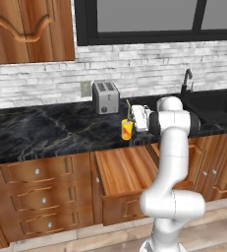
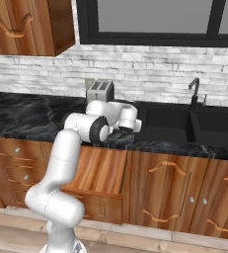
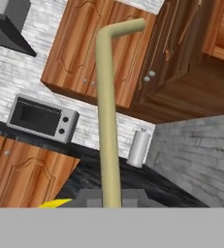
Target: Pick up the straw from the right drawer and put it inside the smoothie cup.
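Straw (image 3: 107, 121) nearest the lens, clamped in the claw (image 3: 111, 196), long axis upright, across the fingertips. Smoothie cup (image 1: 127, 129) just beside the claw on the surface (image 1: 46, 130), straw poised over its mouth. Right drawer (image 1: 127, 170) open below.

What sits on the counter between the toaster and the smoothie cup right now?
Nothing: in the left base view the black counter is bare between the toaster and the smoothie cup. The straw is held over the cup by the gripper.
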### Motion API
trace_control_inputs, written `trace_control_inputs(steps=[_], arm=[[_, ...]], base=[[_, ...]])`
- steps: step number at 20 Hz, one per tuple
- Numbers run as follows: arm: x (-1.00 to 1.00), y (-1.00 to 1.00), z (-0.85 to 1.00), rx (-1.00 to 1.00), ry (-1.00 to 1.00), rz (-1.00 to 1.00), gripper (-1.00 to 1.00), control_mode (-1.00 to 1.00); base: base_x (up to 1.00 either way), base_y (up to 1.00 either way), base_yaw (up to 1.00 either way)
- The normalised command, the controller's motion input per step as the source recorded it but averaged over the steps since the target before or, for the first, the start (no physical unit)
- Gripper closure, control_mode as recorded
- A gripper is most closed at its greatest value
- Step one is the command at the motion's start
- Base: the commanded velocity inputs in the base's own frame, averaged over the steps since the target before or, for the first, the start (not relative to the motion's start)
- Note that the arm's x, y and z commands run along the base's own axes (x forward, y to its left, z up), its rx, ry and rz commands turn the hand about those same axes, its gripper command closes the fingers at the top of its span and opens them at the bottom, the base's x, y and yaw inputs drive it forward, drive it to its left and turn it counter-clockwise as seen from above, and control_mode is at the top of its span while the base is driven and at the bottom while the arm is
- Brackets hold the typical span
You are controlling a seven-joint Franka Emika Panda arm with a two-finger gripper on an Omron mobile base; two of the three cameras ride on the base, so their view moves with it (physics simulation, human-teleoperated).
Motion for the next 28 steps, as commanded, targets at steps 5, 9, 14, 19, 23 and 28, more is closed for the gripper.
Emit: trace_control_inputs(steps=[5,9,14,19,23,28], arm=[[-0.13,0.00,0.01,0.00,0.01,0.00,1.00,-1.00],[0.00,0.00,0.00,-0.01,0.02,0.00,-1.00,-1.00],[0.00,0.02,0.09,-0.01,0.01,0.00,-1.00,-1.00],[-0.01,0.00,0.19,0.00,0.01,0.00,-1.00,-1.00],[-0.24,-0.05,0.38,0.00,0.00,-0.01,-1.00,-1.00],[-0.88,-0.10,0.36,-0.04,0.00,-0.03,-1.00,-1.00]], base=[[0.00,0.00,0.00],[0.00,0.00,0.00],[0.00,0.00,0.00],[0.00,0.00,0.00],[0.00,0.00,0.00],[0.00,0.00,0.00]])
